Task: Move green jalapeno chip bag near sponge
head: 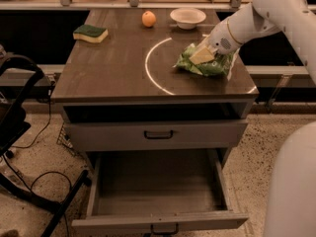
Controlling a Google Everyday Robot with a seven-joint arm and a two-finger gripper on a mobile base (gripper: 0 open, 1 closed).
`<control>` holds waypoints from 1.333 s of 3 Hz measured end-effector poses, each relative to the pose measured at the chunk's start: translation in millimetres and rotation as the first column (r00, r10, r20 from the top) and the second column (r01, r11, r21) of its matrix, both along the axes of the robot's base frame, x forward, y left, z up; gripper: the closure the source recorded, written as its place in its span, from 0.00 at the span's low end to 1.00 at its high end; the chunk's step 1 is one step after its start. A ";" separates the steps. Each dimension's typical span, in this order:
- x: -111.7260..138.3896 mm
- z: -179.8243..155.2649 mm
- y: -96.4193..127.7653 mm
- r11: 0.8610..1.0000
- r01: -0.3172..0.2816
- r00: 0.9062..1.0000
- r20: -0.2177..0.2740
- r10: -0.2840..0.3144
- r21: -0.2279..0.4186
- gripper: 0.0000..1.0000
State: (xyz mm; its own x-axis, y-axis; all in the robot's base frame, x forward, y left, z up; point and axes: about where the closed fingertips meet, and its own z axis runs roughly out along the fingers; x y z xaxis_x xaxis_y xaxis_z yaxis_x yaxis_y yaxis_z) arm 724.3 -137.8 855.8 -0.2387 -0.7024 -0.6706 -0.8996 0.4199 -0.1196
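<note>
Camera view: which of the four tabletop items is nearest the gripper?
The green jalapeno chip bag, near the right edge: the gripper is right on it. The white bowl, orange and sponge sit farther back, the sponge far left.

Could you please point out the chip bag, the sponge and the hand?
chip bag [216, 68]: camera view, green foil.
sponge [90, 31]: camera view, dark top.
hand [201, 57]: camera view, its tip, at the bag.

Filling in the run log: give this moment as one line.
gripper: at green jalapeno chip bag, right side of table | sponge: back left, far from bag | task: not yet done
</note>
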 end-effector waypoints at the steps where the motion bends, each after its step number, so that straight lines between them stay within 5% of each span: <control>1: 0.0 2.0 0.0 1.000 0.000 1.000 0.000 0.000 0.000 1.00; 2: 0.0 2.2 0.0 1.000 0.000 1.000 0.000 0.000 0.000 1.00; 3: 11.5 32.2 26.5 1.000 -0.020 1.000 0.016 0.020 -0.004 1.00; 4: 31.7 107.0 91.1 0.998 -0.025 0.997 0.077 0.029 -0.050 1.00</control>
State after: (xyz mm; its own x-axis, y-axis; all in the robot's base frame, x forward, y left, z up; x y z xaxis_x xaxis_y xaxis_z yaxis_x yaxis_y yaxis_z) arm 756.0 -46.6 962.8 -0.1681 -0.7403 -0.6509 -0.8977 0.3878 -0.2092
